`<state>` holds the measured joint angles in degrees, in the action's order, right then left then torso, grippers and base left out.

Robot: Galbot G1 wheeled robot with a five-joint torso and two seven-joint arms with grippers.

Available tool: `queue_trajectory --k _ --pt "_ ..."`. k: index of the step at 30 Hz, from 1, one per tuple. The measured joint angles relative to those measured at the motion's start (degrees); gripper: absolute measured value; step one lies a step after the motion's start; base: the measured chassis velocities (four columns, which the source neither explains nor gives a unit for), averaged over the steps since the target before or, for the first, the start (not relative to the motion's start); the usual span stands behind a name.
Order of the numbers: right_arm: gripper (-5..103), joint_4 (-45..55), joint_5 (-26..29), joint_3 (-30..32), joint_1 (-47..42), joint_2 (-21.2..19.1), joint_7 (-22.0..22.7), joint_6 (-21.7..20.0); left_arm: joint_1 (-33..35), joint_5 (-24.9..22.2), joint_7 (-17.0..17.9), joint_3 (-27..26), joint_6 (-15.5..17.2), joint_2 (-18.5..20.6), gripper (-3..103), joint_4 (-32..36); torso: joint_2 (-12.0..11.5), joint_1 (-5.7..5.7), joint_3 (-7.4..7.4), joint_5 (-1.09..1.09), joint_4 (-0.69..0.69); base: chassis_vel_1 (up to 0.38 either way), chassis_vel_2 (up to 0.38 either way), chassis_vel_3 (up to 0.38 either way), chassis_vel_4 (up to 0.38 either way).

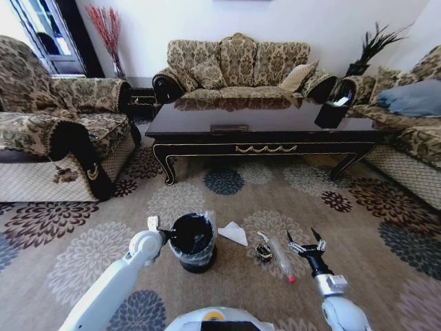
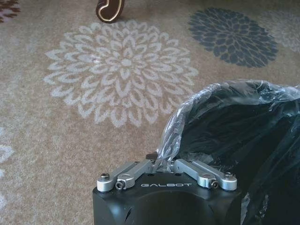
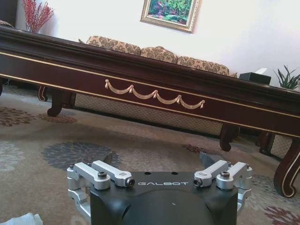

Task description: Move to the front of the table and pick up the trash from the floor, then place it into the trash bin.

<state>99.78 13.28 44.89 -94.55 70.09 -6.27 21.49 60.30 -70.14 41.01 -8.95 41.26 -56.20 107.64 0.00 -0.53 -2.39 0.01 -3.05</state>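
The trash bin point(image 1: 193, 241) is a small round black bucket with a clear liner, standing on the carpet in front of the table point(image 1: 207, 127). My left gripper point(image 1: 165, 236) is shut on its rim; in the left wrist view the gripper point(image 2: 159, 162) pinches the liner at the edge of the trash bin point(image 2: 234, 136). Right of the bin lie the trash items: a white paper piece point(image 1: 233, 233), a small dark wrapper point(image 1: 264, 252) and a clear bottle point(image 1: 281, 258) with a red cap. My right gripper point(image 1: 306, 240) hovers open just right of the bottle, facing the table point(image 3: 154, 82).
Patterned sofas stand at the left point(image 1: 48, 131), behind the table point(image 1: 238, 65) and at the right point(image 1: 406, 117). A black box-shaped holder point(image 1: 332, 110) sits on the table's right end. Flowered carpet point(image 1: 358, 227) spreads around the trash.
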Motion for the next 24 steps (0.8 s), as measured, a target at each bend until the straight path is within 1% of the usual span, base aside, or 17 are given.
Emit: queue_trajectory --k 4,7,8,11,12,13,15,16,19,21,23,24 --pt "100 0.0 -0.1 0.2 -0.1 0.0 0.1 0.0 0.5 0.0 0.0 -0.5 0.1 0.6 4 0.8 0.0 0.00 -0.01 -0.05 -0.01 0.000 0.000 0.000 0.000" --pt "100 0.0 -0.2 0.3 -0.2 -0.4 0.4 -0.9 1.0 -0.1 0.1 -1.6 0.5 2.6 2 3.1 0.0 0.00 0.00 -0.03 -0.02 0.000 0.000 0.000 0.000" --pt "100 0.0 -0.2 0.3 -0.2 -0.4 0.4 -0.9 1.0 -0.1 0.1 -1.6 0.5 2.6 2 3.1 0.0 0.00 0.00 -0.03 -0.02 0.000 0.000 0.000 0.000" --pt "100 0.0 -0.3 0.5 -0.7 -1.0 0.4 -2.7 1.7 2.1 2.1 -2.5 0.8 4.2 1 4.4 0.0 0.00 0.00 -0.02 -0.01 0.000 0.000 0.000 0.000" --pt "100 -0.1 -0.2 0.4 -0.9 -1.4 0.3 -3.9 2.4 3.1 2.3 -3.1 0.8 4.9 0 5.0 0.0 0.00 0.00 -0.01 0.00 0.000 0.000 0.000 0.000" --pt "100 -0.1 -0.2 0.4 -0.9 -1.4 0.3 -3.9 2.4 3.1 2.3 -3.1 0.8 4.9 0 5.0 0.0 0.00 0.00 -0.01 0.00 0.000 0.000 0.000 0.000" --pt "100 -0.8 0.1 0.2 -1.2 -2.3 0.2 -5.4 3.6 3.2 2.3 -3.9 1.0 5.8 0 6.3 0.0 0.00 0.00 -0.01 0.02 0.000 0.000 0.000 0.000" --pt "100 -1.8 -0.2 0.1 -1.3 -3.0 0.0 -5.9 4.4 2.9 2.3 -4.5 1.0 6.2 0 7.2 0.0 0.00 -0.01 -0.04 0.01 0.000 0.000 0.000 0.000" --pt "100 -3.2 -0.5 -0.4 -1.5 -3.9 -0.5 -6.5 5.3 1.8 2.5 -5.2 1.0 7.0 0 8.9 0.0 0.00 0.00 0.01 -0.01 0.000 0.000 0.000 0.000" --pt "100 -4.8 -1.2 -0.8 -1.4 -4.8 -0.8 -6.7 5.8 0.5 2.8 -5.6 1.0 7.6 0 10.6 0.0 0.00 0.00 -0.01 -0.02 0.000 0.000 0.000 0.000" --pt "100 -6.8 -2.0 -1.3 -0.9 -5.6 -1.1 -6.7 6.1 -1.1 3.1 -6.1 1.0 8.3 0 12.2 0.0 0.00 0.00 -0.01 0.00 0.000 0.000 0.000 0.000" --pt "100 -6.8 -2.0 -1.3 -0.9 -5.6 -1.1 -6.7 6.1 -1.1 3.1 -6.1 1.0 8.3 0 12.2 0.0 0.00 0.00 -0.01 0.00 0.000 0.000 0.000 0.000"
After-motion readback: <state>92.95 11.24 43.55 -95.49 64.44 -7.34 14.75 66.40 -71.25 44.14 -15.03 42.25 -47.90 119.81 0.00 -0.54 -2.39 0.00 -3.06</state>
